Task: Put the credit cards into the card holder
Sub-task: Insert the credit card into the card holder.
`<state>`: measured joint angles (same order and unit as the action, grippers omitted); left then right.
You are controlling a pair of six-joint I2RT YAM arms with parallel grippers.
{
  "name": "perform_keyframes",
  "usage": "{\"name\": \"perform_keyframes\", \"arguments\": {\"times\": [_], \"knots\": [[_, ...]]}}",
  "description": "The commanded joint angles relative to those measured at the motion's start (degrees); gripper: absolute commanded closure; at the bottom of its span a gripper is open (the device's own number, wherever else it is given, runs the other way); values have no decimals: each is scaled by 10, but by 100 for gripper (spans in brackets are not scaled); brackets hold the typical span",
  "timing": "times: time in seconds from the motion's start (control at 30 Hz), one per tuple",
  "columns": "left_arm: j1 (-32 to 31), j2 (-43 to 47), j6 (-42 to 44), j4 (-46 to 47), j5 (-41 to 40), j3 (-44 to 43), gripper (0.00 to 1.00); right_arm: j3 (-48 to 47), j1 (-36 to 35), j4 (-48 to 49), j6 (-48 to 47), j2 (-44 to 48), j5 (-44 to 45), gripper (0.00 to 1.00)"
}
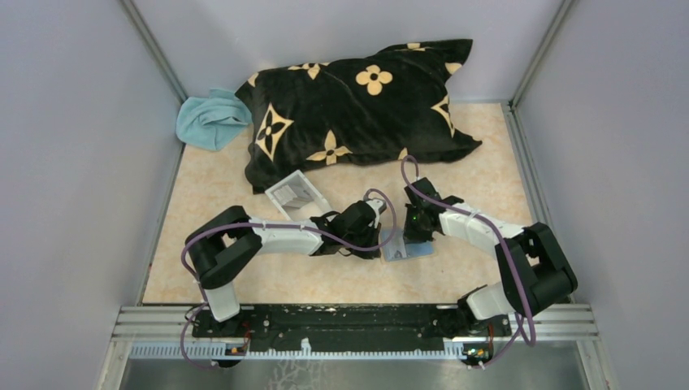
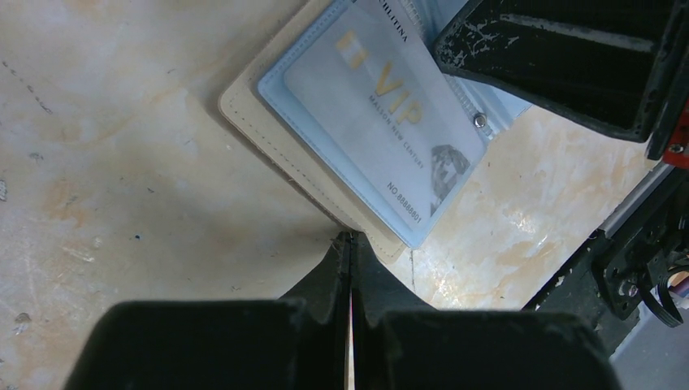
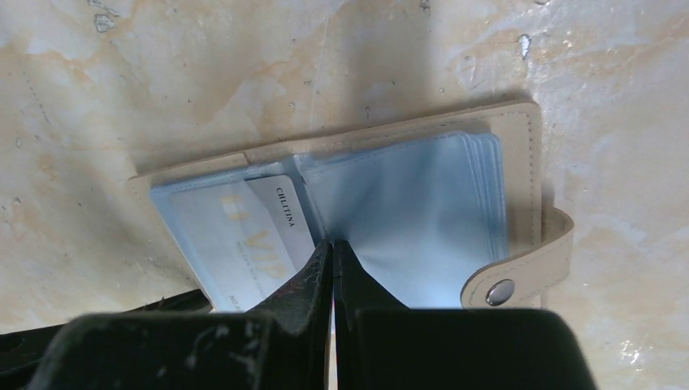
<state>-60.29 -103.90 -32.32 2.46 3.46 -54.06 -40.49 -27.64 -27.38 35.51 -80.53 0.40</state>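
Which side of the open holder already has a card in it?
The holder's half away from the snap tab: a pale VIP card shows in it. The clear sleeves on the tab half look empty.

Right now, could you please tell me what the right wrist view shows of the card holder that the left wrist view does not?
Only the right wrist view shows both halves of the open card holder, its tab and a stack of clear sleeves. Only the left wrist view shows the VIP card complete, down to its printed number and small portrait. Both show that card sleeved in the tan holder on the marbled table, with a shut pincer at the holder: left pincer, right pincer.
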Motion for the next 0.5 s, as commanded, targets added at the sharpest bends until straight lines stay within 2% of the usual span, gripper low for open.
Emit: {"name": "perform_keyframes", "arguments": {"times": [0.0,0.3,0.47], "knots": [[-3,-67,15,-87,-37,40,100,0,-23,19,17,-5,-32,100],[-3,-66,13,-87,-40,40,100,-2,-43,19,27,-6,-32,100],[-3,-56,12,-101,-49,40,100,-14,-44,-6,20,16,1,100]]}}
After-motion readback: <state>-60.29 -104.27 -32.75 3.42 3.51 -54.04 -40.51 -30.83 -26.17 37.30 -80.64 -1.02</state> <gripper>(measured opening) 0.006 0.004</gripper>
